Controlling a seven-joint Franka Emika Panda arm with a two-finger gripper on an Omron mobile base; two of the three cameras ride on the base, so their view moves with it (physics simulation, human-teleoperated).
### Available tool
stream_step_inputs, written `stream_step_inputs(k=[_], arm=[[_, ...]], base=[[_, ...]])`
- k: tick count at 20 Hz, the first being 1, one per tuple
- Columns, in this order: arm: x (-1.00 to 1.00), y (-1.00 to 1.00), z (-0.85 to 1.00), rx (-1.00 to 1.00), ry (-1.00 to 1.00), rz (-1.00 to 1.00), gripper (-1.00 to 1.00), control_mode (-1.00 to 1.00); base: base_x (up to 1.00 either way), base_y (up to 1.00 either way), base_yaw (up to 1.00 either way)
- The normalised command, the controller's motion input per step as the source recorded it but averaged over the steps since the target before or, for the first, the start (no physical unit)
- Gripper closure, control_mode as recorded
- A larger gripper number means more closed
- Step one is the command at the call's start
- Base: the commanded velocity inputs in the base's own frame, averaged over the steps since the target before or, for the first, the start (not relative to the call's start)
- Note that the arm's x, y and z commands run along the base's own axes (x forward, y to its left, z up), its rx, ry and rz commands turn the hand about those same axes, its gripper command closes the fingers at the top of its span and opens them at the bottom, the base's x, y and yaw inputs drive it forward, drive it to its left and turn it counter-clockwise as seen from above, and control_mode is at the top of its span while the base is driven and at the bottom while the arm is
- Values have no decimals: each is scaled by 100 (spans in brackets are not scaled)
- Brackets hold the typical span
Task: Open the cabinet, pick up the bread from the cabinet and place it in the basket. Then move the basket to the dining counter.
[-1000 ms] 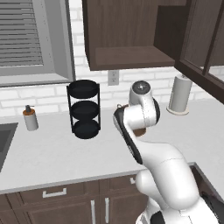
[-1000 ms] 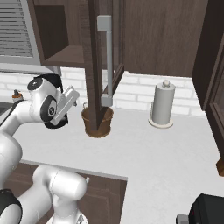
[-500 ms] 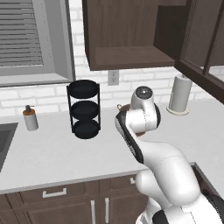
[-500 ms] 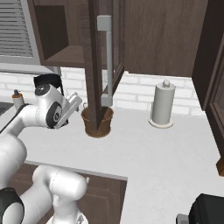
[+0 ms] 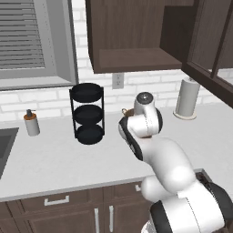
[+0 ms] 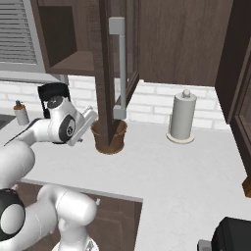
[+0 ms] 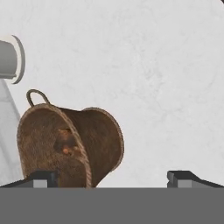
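The cabinet [image 5: 132,32] on the wall stands open, its shelf bare, and its glass door [image 6: 117,73] swings out over the counter. The woven basket [image 6: 111,138] stands on the counter below that door; a sliver of its rim [image 5: 124,111] peeks out behind my wrist. In the hand view the basket [image 7: 74,144] sits at the lower left with a small brown lump, the bread [image 7: 64,143], dimly seen inside. My gripper [image 7: 111,178] is open with nothing between the fingertips, and hangs just left of the basket [image 6: 91,120]. The dining counter is out of view.
A black three-tier rack [image 5: 87,113] stands left of the arm, a soap bottle [image 5: 31,123] and a sink edge [image 5: 5,145] farther left. A paper towel roll [image 6: 182,117] stands to the right. Another open cabinet door [image 5: 214,41] juts in at the upper right.
The hand has dipped slightly and turned toward the basket. The gripper stays open; basket and cabinet door have not moved.
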Motion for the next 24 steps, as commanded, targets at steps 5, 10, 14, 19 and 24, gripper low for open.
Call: stream_step_inputs(k=[5, 10, 14, 19, 24], arm=[[34, 0, -8, 0, 8, -14, -100, -100], [29, 0, -21, 0, 9, -11, -100, -100], [27, 0, -22, 0, 6, -6, -100, -100], [21, 0, -23, 2, 1, 0, -100, -100], [18, 0, -39, 5, 1, 0, -100, -100]], base=[[0, 0, 0], [0, 0, 0], [0, 0, 0], [0, 0, 0], [0, 0, 0]])
